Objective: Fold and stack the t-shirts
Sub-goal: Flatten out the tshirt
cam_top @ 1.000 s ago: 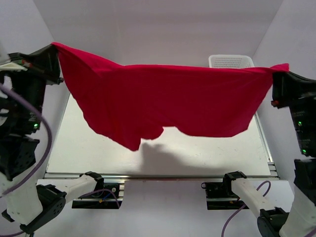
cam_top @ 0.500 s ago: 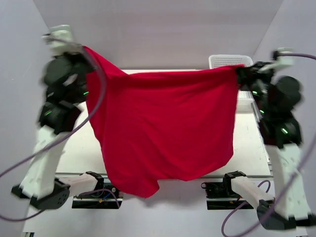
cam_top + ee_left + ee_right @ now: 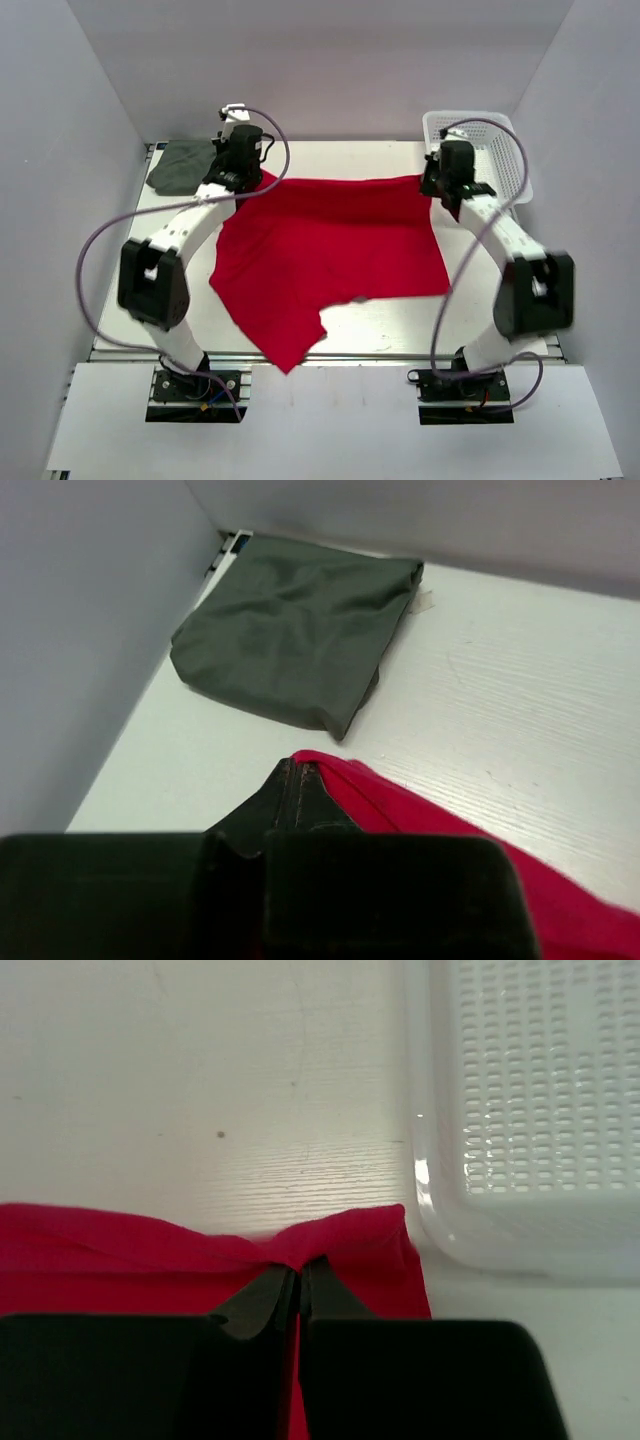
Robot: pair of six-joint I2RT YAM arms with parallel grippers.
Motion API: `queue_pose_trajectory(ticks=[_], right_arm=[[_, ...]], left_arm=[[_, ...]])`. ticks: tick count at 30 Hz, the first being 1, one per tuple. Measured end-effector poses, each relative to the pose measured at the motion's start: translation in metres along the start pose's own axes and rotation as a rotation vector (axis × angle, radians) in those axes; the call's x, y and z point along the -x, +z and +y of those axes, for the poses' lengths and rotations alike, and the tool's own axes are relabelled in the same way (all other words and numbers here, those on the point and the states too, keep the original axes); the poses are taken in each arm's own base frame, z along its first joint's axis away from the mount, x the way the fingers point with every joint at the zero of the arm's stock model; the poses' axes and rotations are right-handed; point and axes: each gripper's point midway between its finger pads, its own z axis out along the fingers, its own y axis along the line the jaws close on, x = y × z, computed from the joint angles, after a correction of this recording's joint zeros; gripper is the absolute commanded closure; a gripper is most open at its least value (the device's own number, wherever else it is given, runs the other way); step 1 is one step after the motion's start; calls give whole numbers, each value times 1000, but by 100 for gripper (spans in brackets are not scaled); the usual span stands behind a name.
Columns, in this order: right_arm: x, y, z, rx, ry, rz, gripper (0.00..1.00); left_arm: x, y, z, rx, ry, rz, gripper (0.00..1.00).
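The white table [image 3: 340, 160] is the stage here, and the red t-shirt [image 3: 320, 250] covers about a third of it. Its far edge is still held up above the table, with one ragged corner trailing to the near edge. Both arms reach to the far side, each on a far corner of the cloth, and to me that looks like pulling it smooth before a fold. Far right, the mesh basket [image 3: 500, 150] sits just beside that corner of the shirt. Far left, the grey-green t-shirt [image 3: 180, 165] lies already folded, tucked out of the way and presumably the base of the stack. The left gripper [image 3: 295, 770] is clamped tight on the red edge. The right gripper [image 3: 300, 1265] is the same, jaws pinched together on a bunch of fabric.
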Motion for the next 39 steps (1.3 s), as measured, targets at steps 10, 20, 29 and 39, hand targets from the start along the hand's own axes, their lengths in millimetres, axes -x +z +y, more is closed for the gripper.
queue_pose_trajectory(ticks=[10, 20, 29, 39], right_arm=[[-64, 120, -16, -101, -18, 217, 100], [10, 170, -1, -91, -13, 40, 100], [30, 216, -6, -130, -73, -57, 20], [69, 178, 41, 86, -189, -107, 10]], left_arm=[[-86, 101, -50, 12, 68, 147, 100], [-43, 148, -90, -21, 10, 27, 100], [-50, 197, -108, 31, -15, -35, 0], [-40, 188, -117, -147, -66, 33, 0]])
